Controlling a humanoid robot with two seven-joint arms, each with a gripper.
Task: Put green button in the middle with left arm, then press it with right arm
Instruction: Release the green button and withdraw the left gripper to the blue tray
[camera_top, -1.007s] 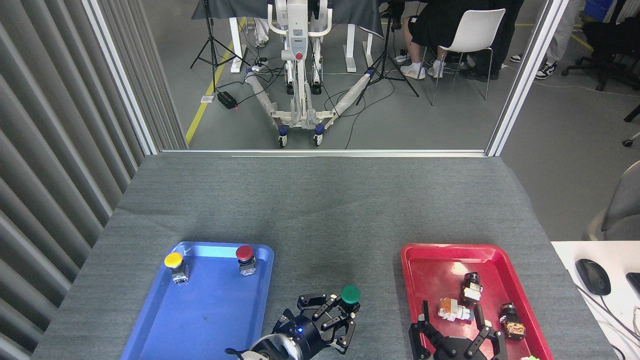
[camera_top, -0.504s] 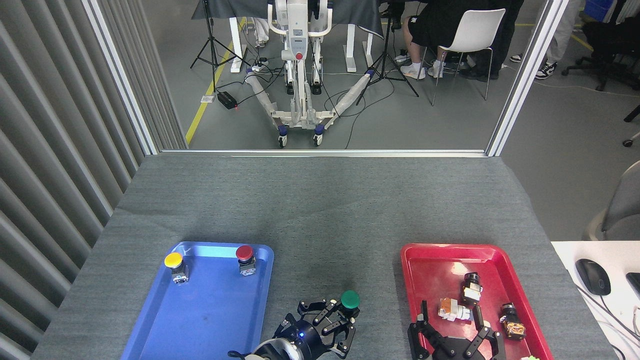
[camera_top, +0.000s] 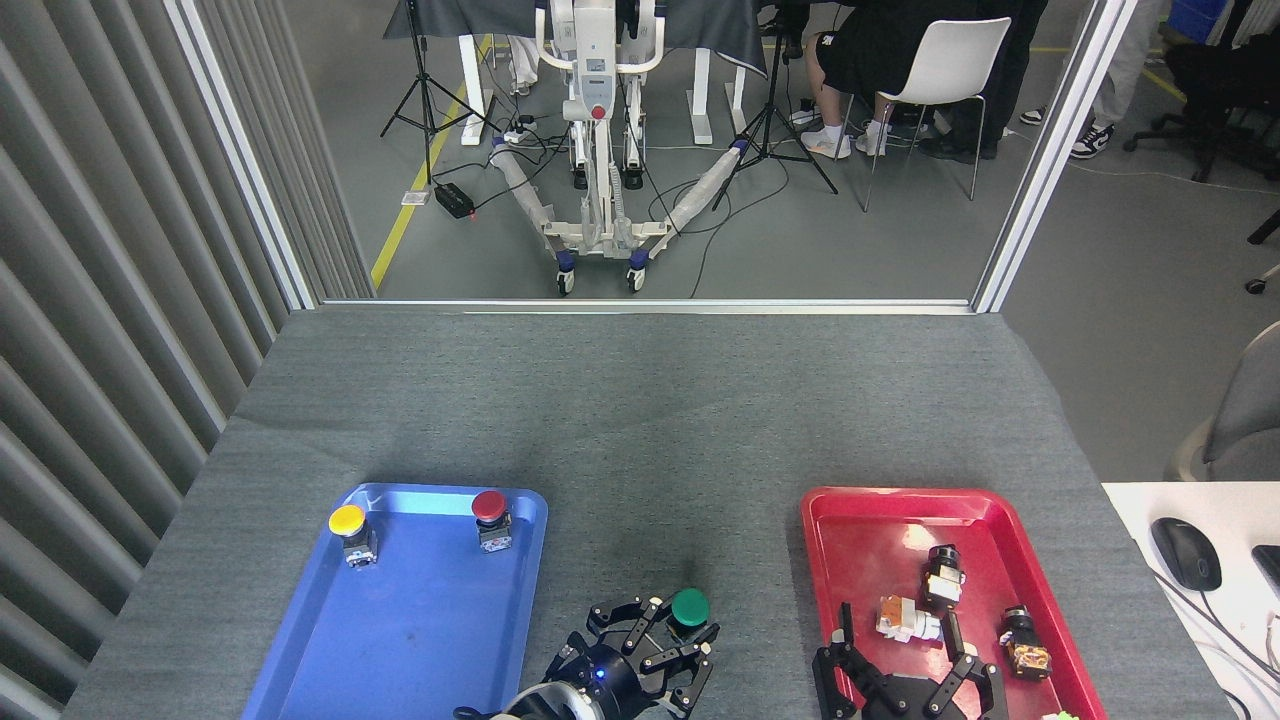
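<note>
Your left end effector (camera_top: 668, 643) enters from the lower edge and is letting go of the green button (camera_top: 690, 609), fingers (camera_top: 640, 625) spread about the block base while the round green cap stands clear above them. The button sits over the middle (camera_top: 690, 520), the bare grey cloth between the blue tray (camera_top: 300, 660) and the red tray (camera_top: 830, 520); whether its base touches the cloth you cannot tell. Your right end effector (camera_top: 905, 665) rests low over the near part of the red tray with its fingers (camera_top: 843, 630) spread, grasping nothing. In the blue tray, a yellow button (camera_top: 349, 528) stands at the far left corner and a red button (camera_top: 490, 514) near the far right corner, well apart. The red tray carries three small switch parts (camera_top: 942, 572) lying just beyond the right fingers. The counter (camera_top: 640, 400) is otherwise grey cloth.
</note>
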